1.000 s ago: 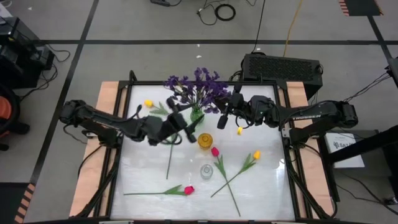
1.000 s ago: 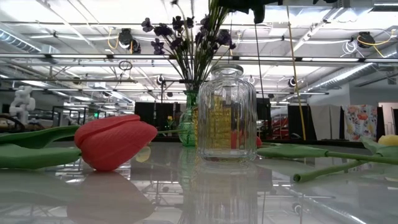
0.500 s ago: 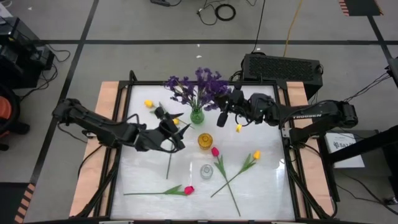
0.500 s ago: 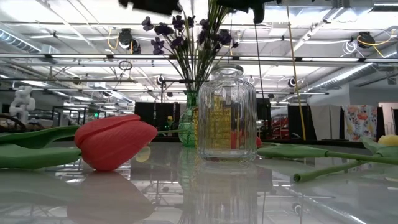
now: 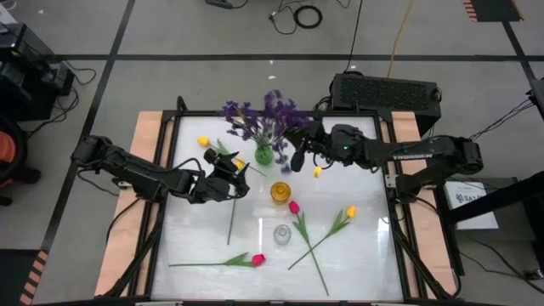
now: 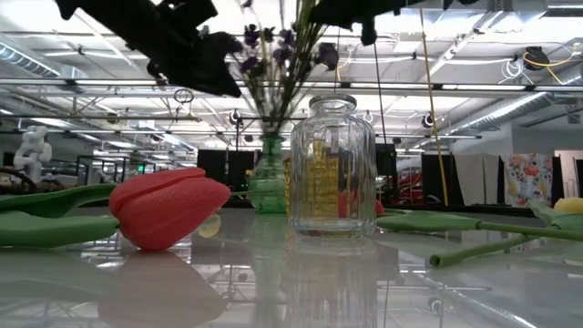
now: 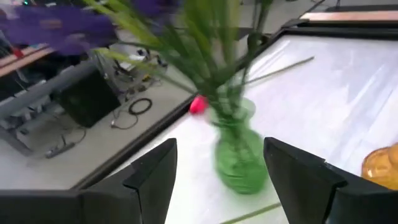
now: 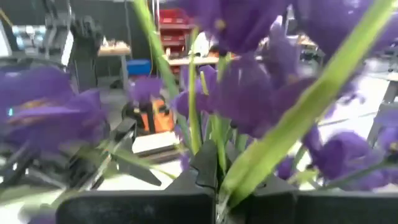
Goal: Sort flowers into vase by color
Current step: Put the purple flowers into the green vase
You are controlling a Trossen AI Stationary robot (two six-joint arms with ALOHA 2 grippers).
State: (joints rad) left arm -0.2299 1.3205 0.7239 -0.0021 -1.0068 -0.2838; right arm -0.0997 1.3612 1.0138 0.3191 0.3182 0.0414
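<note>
We see the white table (image 5: 204, 246) first, framed by pale wooden side boards, with both dark arms reaching in over its far half. The left arm comes in from the left, and its left gripper (image 5: 240, 167) hangs just beside the green vase (image 5: 264, 155); its fingers (image 7: 152, 177) stand wide apart with nothing between them, and in the left wrist view the vase sits framed in the gap. The right arm stretches in from the right, and its right gripper (image 5: 299, 143) is among the purple sprigs (image 5: 255, 119). In the right wrist view we see its fingers pressed together on a green stem (image 8: 292, 124) with purple blooms all around; that stem belongs to a purple sprig, not to the small yellow bloom (image 5: 317, 172) showing just below the gripper.

The purple sprigs stand bunched in the green vase near the table's far edge. On the near half, a pink-red tulip (image 5: 257, 259) lies flat with its long stem pointing left, another pink-red tulip (image 5: 294, 206) lies near the middle, and a yellow tulip (image 5: 350, 211) lies to its right, their stems crossing. A further yellow tulip (image 5: 202, 141) lies at the far left. The amber vase (image 5: 280, 192) stands at the centre, empty as far as we can see, with the clear glass vase (image 5: 281, 234) nearer the front edge.
</note>
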